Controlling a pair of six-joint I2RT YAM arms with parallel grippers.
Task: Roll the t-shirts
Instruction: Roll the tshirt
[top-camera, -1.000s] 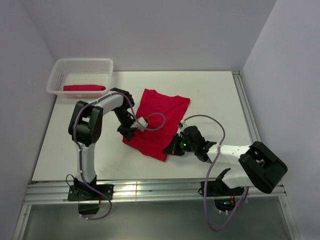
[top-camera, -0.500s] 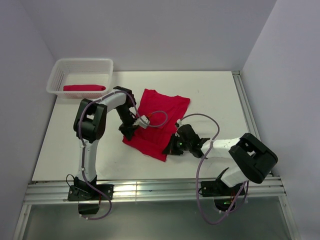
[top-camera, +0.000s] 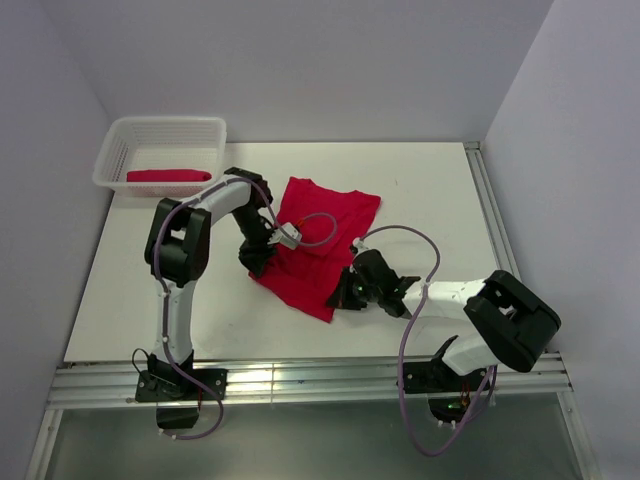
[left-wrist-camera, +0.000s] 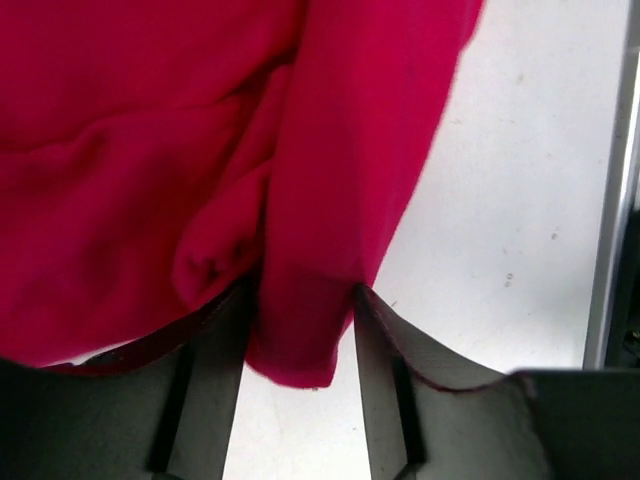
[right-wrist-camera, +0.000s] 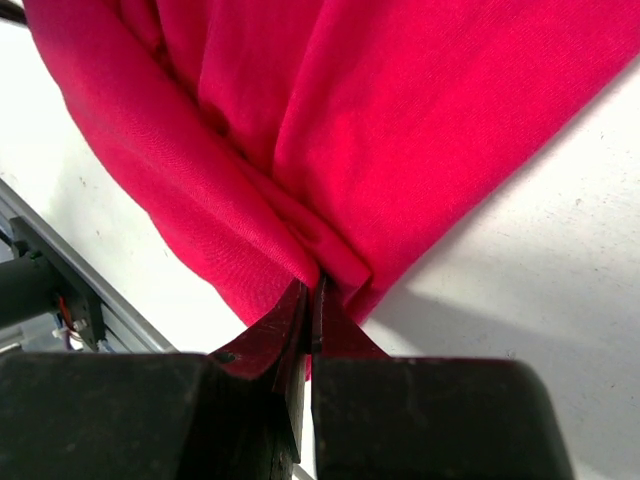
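Observation:
One red t-shirt (top-camera: 322, 235) lies spread on the white table, its near edge bunched into folds. My left gripper (top-camera: 258, 262) sits at the shirt's near-left corner. In the left wrist view (left-wrist-camera: 303, 290) its jaws stand apart, with a hanging fold of the t-shirt (left-wrist-camera: 200, 150) loose between them. My right gripper (top-camera: 342, 297) is at the near-right corner, shut on a pinched fold of the t-shirt (right-wrist-camera: 400, 120), as the right wrist view (right-wrist-camera: 316, 285) shows. A second t-shirt (top-camera: 168, 176) lies rolled in the basket.
The white lattice basket (top-camera: 115, 150) stands at the back left corner of the table. A metal rail (top-camera: 300, 380) runs along the near edge and another rail (top-camera: 492, 220) along the right side. Cables loop above both wrists.
My left gripper's jaws have parted and let the cloth hang loose between them. The right arm has lowered slightly, still pinching the shirt's edge.

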